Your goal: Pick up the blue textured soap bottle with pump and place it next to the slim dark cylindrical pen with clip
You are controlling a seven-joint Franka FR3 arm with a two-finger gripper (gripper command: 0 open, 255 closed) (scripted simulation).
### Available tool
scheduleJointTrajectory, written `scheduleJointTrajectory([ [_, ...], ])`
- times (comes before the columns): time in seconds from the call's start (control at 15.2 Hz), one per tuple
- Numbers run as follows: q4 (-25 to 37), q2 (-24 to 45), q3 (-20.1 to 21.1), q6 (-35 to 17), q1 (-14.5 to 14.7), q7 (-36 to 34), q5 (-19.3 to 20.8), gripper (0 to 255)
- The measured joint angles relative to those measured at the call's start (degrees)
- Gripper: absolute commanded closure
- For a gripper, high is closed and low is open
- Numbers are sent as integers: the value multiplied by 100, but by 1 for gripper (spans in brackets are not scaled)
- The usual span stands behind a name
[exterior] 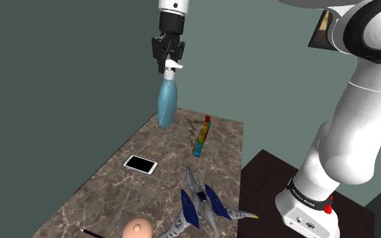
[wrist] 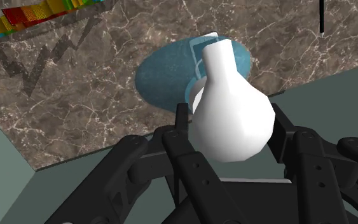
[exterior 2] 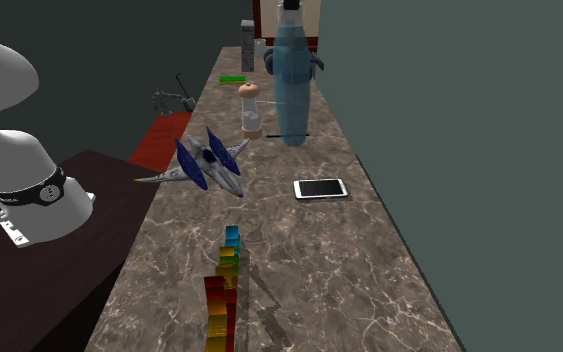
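The blue soap bottle (exterior: pixel 167 105) hangs upright in the air above the far end of the marble table (exterior: pixel 114 196). My gripper (exterior: pixel 169 66) is shut on its white pump (wrist: pixel 231 118), and the blue body (wrist: pixel 165 76) hangs below the fingers. In the second exterior view the bottle (exterior 2: pixel 291 85) hangs in front of the wall, well above the table top. The slim dark pen (exterior: pixel 91 233) lies at the table's near end in the shoulder view, far from the bottle. In the second exterior view the pen (exterior 2: pixel 273 135) shows as a thin dark line partly behind the bottle.
A rainbow block stack (exterior: pixel 202 135) stands near the bottle's side of the table. A white phone (exterior: pixel 141 164) lies flat mid-table. A blue and grey toy spaceship (exterior: pixel 202 206) and a peach-capped object (exterior: pixel 137 228) sit near the pen. The dark stand (exterior: pixel 277 182) adjoins the table.
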State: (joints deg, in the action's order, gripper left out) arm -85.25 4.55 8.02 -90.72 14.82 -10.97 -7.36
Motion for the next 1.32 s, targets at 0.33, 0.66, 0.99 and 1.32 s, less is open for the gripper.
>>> scheduleJointTrajectory([
  [0.33,580,37,263,463,314,-633,40,255],
  [0.66,1183,181,536,846,666,-1292,118,255],
  [0.99,2443,737,842,1483,1154,-2059,341,255],
  [1.32,3810,1432,1033,2123,1709,-2669,642,255],
])
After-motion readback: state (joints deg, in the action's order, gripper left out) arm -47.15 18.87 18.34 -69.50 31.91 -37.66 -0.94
